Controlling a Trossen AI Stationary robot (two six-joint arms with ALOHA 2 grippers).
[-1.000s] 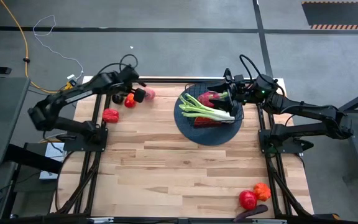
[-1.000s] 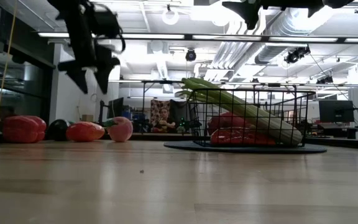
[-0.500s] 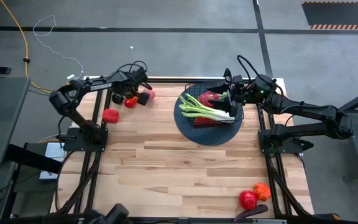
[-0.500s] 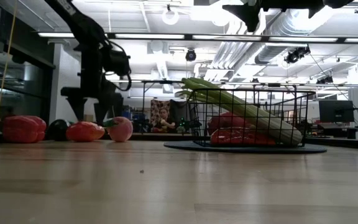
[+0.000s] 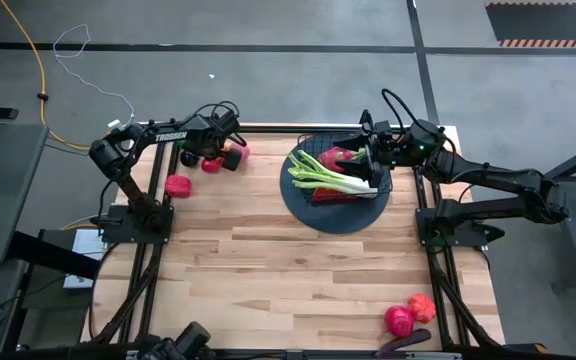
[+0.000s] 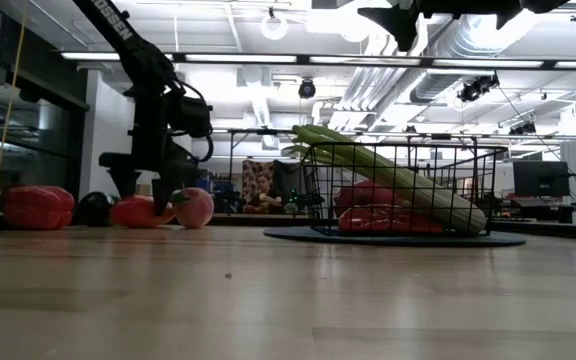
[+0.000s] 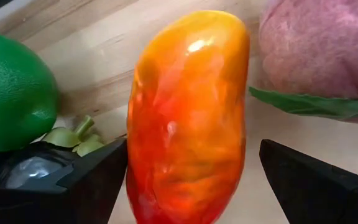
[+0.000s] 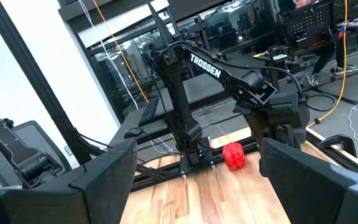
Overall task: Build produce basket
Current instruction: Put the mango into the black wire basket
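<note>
The black wire basket [image 5: 334, 195] stands on its dark round disc at the table's far middle. It holds long pale green celery [image 5: 330, 176], a pink dragon fruit [image 5: 334, 156] and a red piece [image 6: 383, 222]. My right gripper [image 5: 372, 157] hovers open above the basket's right side. My left gripper [image 7: 188, 168] is open and down at table level near the far left corner. Its fingers stand on either side of an orange-red oblong fruit [image 7: 188, 118]. The fruit lies on the wood between a green round fruit [image 7: 11, 93] and a pink peach [image 7: 319, 56]. My left gripper comes from above, pointing down, and straddles the orange-red fruit [image 7: 166, 162], which lies on the table. One finger [image 7: 92, 177] is close against the fruit's side, and the other stands clear of it. I cannot tell whether either touches.
A red pepper [image 5: 177, 185] lies near the left edge, in front of the cluster. A red piece [image 5: 398, 321], an orange piece [image 5: 423, 306] and a dark eggplant [image 5: 404, 343] sit at the near right corner. Bare wood fills the middle and near left.
My left gripper has come down from well above the table to table level. It now stands around the orange-red fruit in the far left cluster, and it has hardly moved sideways. The fruits and the right arm have stayed put.
</note>
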